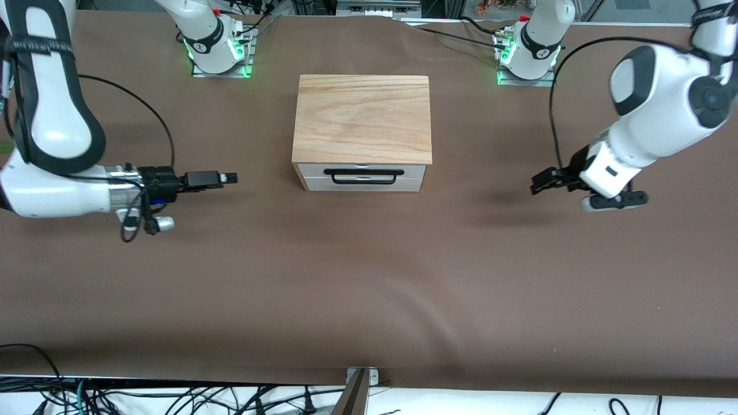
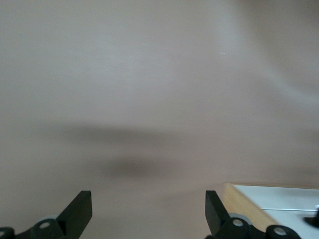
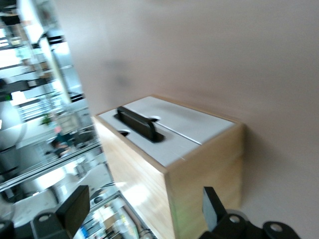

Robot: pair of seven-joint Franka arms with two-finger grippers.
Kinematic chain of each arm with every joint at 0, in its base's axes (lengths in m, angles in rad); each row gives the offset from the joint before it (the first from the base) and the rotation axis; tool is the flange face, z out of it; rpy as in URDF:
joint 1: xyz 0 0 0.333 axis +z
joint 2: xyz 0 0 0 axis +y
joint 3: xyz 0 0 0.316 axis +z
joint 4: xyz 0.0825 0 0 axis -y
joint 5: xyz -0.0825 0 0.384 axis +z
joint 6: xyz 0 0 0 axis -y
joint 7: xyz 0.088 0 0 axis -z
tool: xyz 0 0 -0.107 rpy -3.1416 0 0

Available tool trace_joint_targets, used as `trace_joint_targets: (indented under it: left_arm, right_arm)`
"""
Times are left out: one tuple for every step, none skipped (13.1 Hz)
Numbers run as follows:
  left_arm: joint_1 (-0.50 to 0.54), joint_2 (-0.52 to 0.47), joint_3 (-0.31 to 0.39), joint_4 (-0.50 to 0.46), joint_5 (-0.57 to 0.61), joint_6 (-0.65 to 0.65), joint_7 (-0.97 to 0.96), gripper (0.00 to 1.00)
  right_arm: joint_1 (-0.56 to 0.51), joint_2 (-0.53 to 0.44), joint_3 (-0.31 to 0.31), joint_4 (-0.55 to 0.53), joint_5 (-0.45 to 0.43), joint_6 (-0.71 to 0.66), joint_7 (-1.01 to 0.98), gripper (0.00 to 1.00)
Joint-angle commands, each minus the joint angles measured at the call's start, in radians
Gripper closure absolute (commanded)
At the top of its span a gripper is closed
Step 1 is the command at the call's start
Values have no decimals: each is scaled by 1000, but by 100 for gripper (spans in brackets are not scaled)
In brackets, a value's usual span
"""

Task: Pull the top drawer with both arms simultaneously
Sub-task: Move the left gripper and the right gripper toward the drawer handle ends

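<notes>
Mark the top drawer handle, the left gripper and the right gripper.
top drawer handle [image 1: 362, 171]: front view, middle of the black bar.
left gripper [image 1: 537, 185]: front view, between its open fingertips, over the cloth at the left arm's end.
right gripper [image 1: 229, 178]: front view, at its fingertips, over the cloth at the right arm's end.

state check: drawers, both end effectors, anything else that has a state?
Top drawer with white front panel and black wire bar handle: shut, flush with the cabinet front, handle untouched.
Lower white drawer front: shut.
Light-wood cabinet: upright on the brown table cover.
Left black two-finger end effector: open, empty, over the cover toward the left arm's end.
Right black two-finger end effector: open, empty, over the cover toward the right arm's end.
</notes>
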Motion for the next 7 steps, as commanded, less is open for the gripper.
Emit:
trace_joint_targets:
  left_arm:
    - [-12,62,-44,-16,-165,80,32,0]
    - [-31,96,-49,-14,-249,135,84,0]
    - [-54,138,-50,-10,-356,176,171,0]
    - [-62,186,-50,-5,-480,202,287,0]
    - [-64,217,-50,-5,-641,212,412,0]
    - [-68,235,-50,-11,-796,204,544,0]
    - [-76,254,-50,-13,-913,187,668,0]
  right_arm:
    - [-7,26,43,-91,184,45,-175,0]
    - [-7,41,76,-140,264,94,-301,0]
    - [-7,56,103,-199,361,148,-413,0]
    - [-6,66,131,-240,463,183,-504,0]
    - [-6,73,154,-271,540,202,-551,0]
    - [-6,77,171,-291,582,210,-556,0]
    - [-4,89,189,-299,589,243,-562,0]
